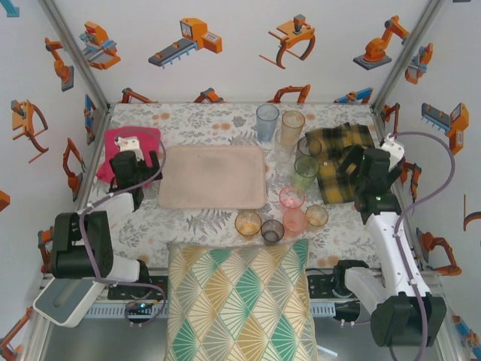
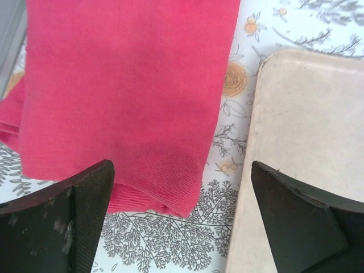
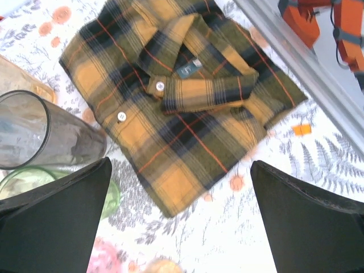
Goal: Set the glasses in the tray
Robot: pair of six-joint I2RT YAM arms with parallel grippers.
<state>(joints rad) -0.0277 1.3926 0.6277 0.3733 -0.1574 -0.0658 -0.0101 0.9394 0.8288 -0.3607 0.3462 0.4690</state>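
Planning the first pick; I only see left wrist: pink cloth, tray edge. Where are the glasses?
Observer: The glasses are clustered right of the tray, none in it.
Operator: Right gripper holding anything?
Observer: No, the right gripper is open, above a plaid shirt.
Operator: Closest glass to it?
Observer: A grey glass, just to its left.

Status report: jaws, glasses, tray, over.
Left gripper and right gripper open, holding nothing. Glasses all beside tray, none in it. Nothing blocking tray.
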